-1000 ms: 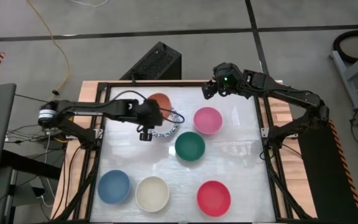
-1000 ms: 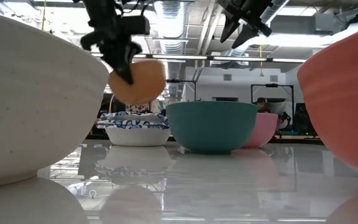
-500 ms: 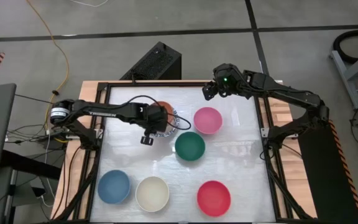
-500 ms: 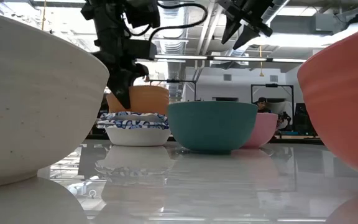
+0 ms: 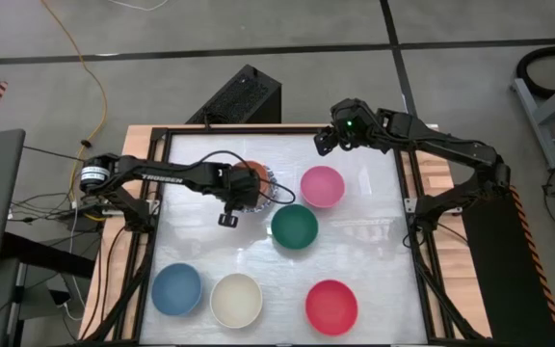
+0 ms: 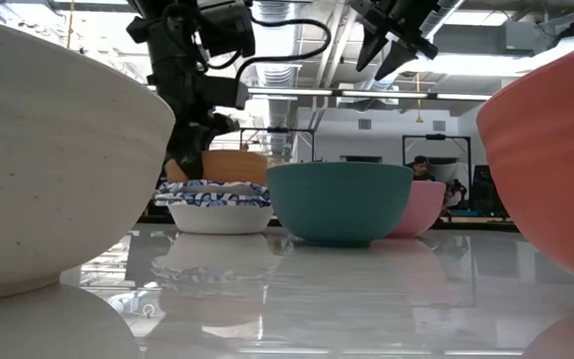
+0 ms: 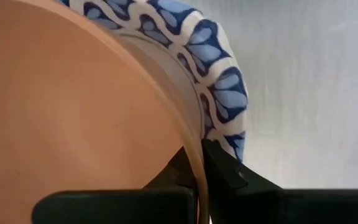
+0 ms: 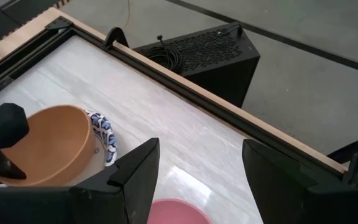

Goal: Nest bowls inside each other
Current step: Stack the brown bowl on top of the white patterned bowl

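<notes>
The orange bowl (image 5: 246,176) is being gripped at its rim by the left end effector (image 5: 236,193), seated in the blue-patterned white bowls (image 6: 217,204). The right end effector (image 5: 332,141) is being held open above the counter's (image 5: 374,241) far edge.

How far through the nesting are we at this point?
Done: a stack of blue-patterned white bowls stands at the back of the table. In hand: the left gripper is shut on the rim of the orange bowl, which sits in that stack. The right gripper hangs open above the back edge. Left: pink bowl, green bowl, blue bowl, cream bowl and red bowl sit apart.
</notes>
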